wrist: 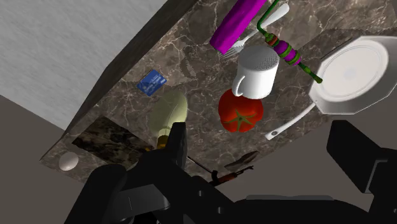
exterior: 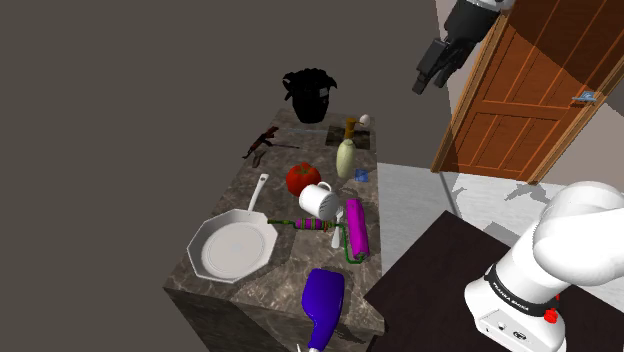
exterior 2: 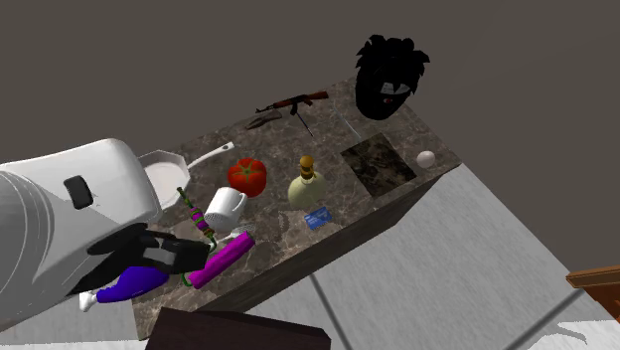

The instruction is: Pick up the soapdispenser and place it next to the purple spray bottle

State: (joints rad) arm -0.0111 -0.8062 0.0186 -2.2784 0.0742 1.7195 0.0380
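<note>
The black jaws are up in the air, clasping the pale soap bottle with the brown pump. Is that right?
No. The jaws are up in the air, but open and empty; the pale soap bottle with the brown pump stands on the dark marble counter beside the red tomato, as the shoulder view shows.

Objects I can see on the marble counter (exterior: 280, 278). A white eight-sided pan (exterior: 235, 248) lies toward the near end. A red tomato (exterior: 303, 178) sits just beside a white mug (exterior: 318, 200), and a magenta roller (exterior: 356, 228) with a green handle lies next to the mug. I note a small blue card (wrist: 152, 82) near the counter's edge and a white egg (wrist: 67, 161) at the far corner. A toy rifle (exterior 2: 291, 102) and a black frilled object (exterior: 310, 95) occupy the far end, with a wooden door (exterior: 520, 90) beyond.
</note>
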